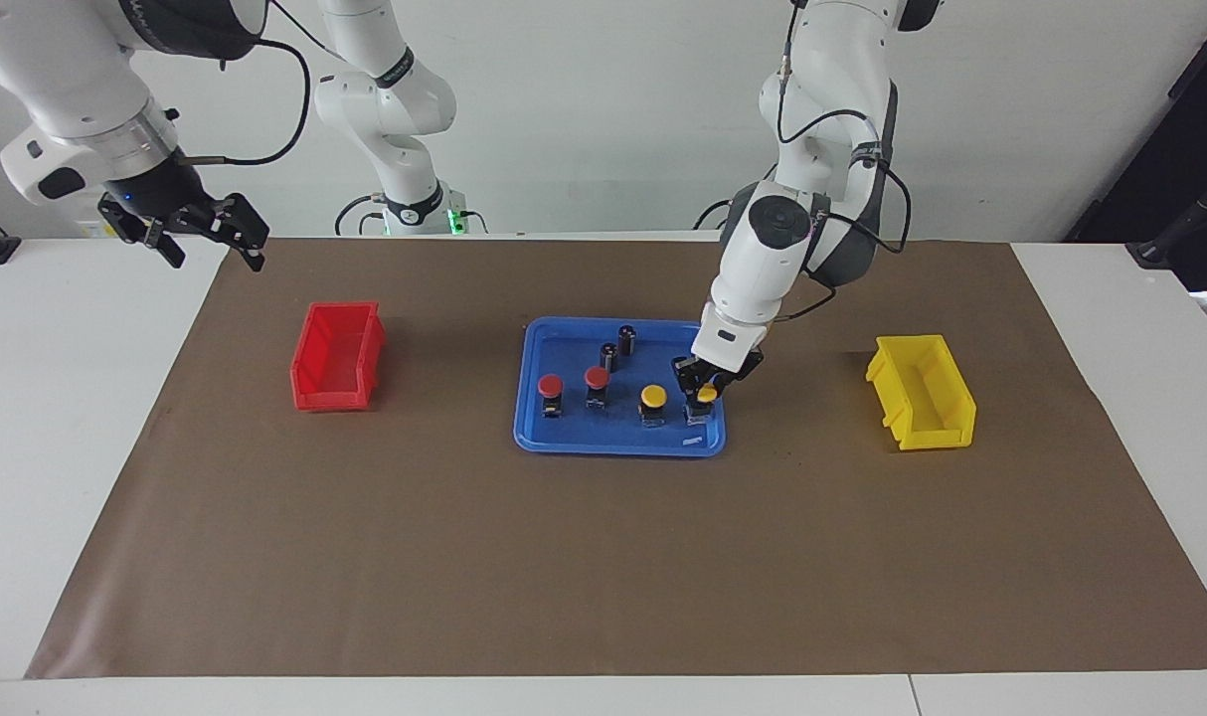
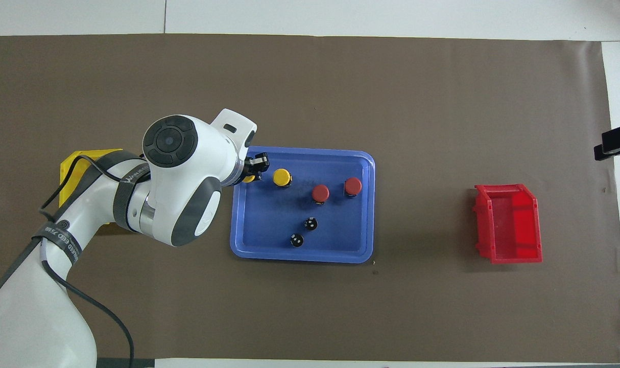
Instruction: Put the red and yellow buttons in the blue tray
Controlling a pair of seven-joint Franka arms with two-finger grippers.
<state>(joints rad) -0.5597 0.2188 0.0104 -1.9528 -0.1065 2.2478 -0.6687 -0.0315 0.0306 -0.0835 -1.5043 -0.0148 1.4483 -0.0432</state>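
The blue tray (image 1: 603, 430) (image 2: 269, 230) lies mid-table. Two red buttons (image 1: 550, 386) (image 1: 597, 377) and one yellow button (image 1: 653, 396) stand in it in a row; they also show in the overhead view (image 2: 353, 186) (image 2: 320, 193) (image 2: 282, 177). My left gripper (image 1: 706, 384) (image 2: 254, 171) is down in the tray's corner toward the left arm's end, shut on the second yellow button (image 1: 707, 395) (image 2: 247, 178), whose base rests on the tray floor. My right gripper (image 1: 213, 257) waits open and empty, high over the table's edge at the right arm's end.
Two capless dark cylinders (image 1: 626, 338) (image 1: 608, 355) stand in the tray, nearer to the robots than the buttons. A red bin (image 1: 337, 356) (image 2: 509, 225) sits toward the right arm's end, a yellow bin (image 1: 922, 391) (image 2: 77, 163) toward the left arm's end. Brown paper covers the table.
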